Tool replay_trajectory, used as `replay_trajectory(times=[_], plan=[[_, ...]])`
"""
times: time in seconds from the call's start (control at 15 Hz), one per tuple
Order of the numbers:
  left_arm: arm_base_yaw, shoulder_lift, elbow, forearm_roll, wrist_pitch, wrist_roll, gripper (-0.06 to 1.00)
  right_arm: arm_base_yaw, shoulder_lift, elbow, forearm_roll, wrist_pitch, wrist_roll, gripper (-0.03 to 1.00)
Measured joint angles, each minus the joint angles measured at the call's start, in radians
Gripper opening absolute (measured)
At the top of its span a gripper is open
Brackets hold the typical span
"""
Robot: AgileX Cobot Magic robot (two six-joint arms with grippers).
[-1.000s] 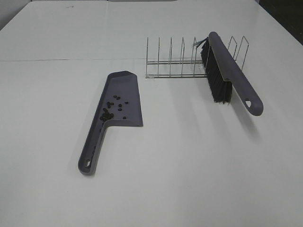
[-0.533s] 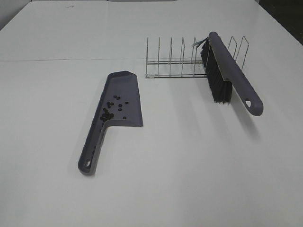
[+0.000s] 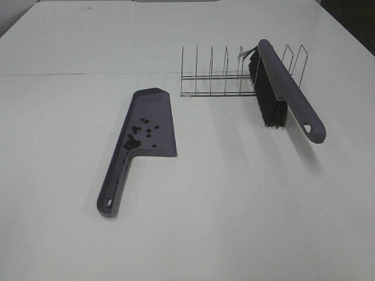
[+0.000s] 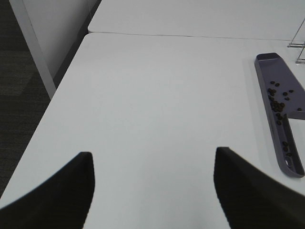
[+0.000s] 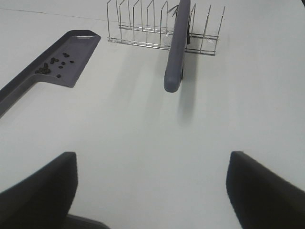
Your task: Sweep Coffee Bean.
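A grey-purple dustpan (image 3: 153,117) lies flat on the white table, handle toward the near edge. Several tiny dark coffee beans (image 3: 139,133) lie in its pan, clustered near the handle end; they also show in the left wrist view (image 4: 278,98) and the right wrist view (image 5: 52,65). A grey brush (image 3: 287,88) with black bristles (image 3: 266,99) rests tilted in a wire rack (image 3: 222,76). Neither gripper shows in the exterior high view. My left gripper (image 4: 152,186) is open and empty, well away from the dustpan (image 4: 279,90). My right gripper (image 5: 151,188) is open and empty, near of the brush (image 5: 177,47).
The wire rack (image 5: 162,28) stands at the back right of the table. A seam (image 3: 88,74) runs across the table behind the dustpan. The table's left edge (image 4: 52,100) drops to a dark floor.
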Motion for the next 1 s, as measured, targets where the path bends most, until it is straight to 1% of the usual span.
replay_trajectory(times=[1.0], plan=[[0.0, 0.0, 0.0, 0.0, 0.0, 0.001, 0.67, 0.0, 0.0, 0.0, 0.0, 0.0, 0.0, 0.75]])
